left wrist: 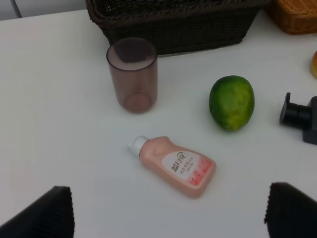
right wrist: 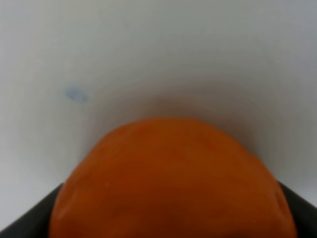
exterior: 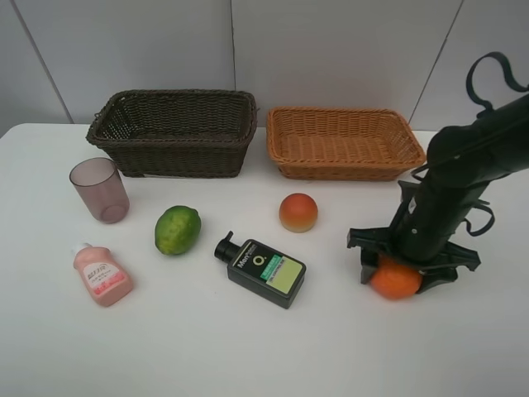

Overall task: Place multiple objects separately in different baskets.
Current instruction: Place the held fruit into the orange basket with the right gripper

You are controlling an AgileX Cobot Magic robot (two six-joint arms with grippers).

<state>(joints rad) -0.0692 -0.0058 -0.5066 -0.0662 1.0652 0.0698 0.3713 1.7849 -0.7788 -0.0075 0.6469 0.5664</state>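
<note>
My right gripper (exterior: 402,273) is down at the table on the right, shut on the orange tangerine (exterior: 395,281); the right wrist view is filled by the tangerine (right wrist: 168,183) with a dark finger (right wrist: 27,220) on either side. The left gripper (left wrist: 168,218) is open over the table, short of the pink soap bottle (left wrist: 176,166), holding nothing. The mauve cup (exterior: 99,188), lime (exterior: 178,229), pink soap bottle (exterior: 103,275), dark green bottle (exterior: 264,271) and peach (exterior: 298,212) lie on the table. The dark brown basket (exterior: 182,153) and orange-tan basket (exterior: 347,169) stand at the back, nothing showing in them.
The white table (exterior: 248,356) ends at a pale wall behind the baskets. In the left wrist view the cup (left wrist: 132,74) stands upright just before the dark basket (left wrist: 173,25), with the lime (left wrist: 232,101) beside it and the green bottle's black cap (left wrist: 297,114) at the edge.
</note>
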